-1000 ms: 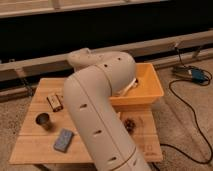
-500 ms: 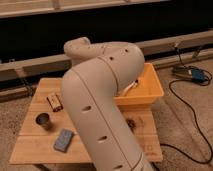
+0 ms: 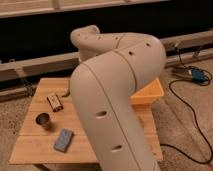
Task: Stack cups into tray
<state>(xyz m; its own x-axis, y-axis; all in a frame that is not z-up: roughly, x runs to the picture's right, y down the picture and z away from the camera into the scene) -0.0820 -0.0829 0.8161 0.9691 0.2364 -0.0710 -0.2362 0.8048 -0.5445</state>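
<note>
The dark grey metal cup (image 3: 43,120) stands upright on the left part of the wooden table (image 3: 30,147). The orange-yellow tray (image 3: 151,93) sits at the table's right rear, and only its right rim and corner show past my arm. My big beige arm (image 3: 112,100) fills the middle of the camera view and bends back over the table. The gripper is hidden behind the arm, somewhere over the table's middle or the tray. The green chili pepper is mostly hidden.
A flat grey-blue object (image 3: 63,140) lies near the table's front left. A small brown box (image 3: 55,102) lies behind the metal cup. A blue device (image 3: 198,75) and black cables lie on the floor at the right. A dark wall with a rail runs behind.
My arm has swung up and toward the camera, its elbow now covering more of the tray and the table's middle. The metal cup, box and grey-blue object have not moved.
</note>
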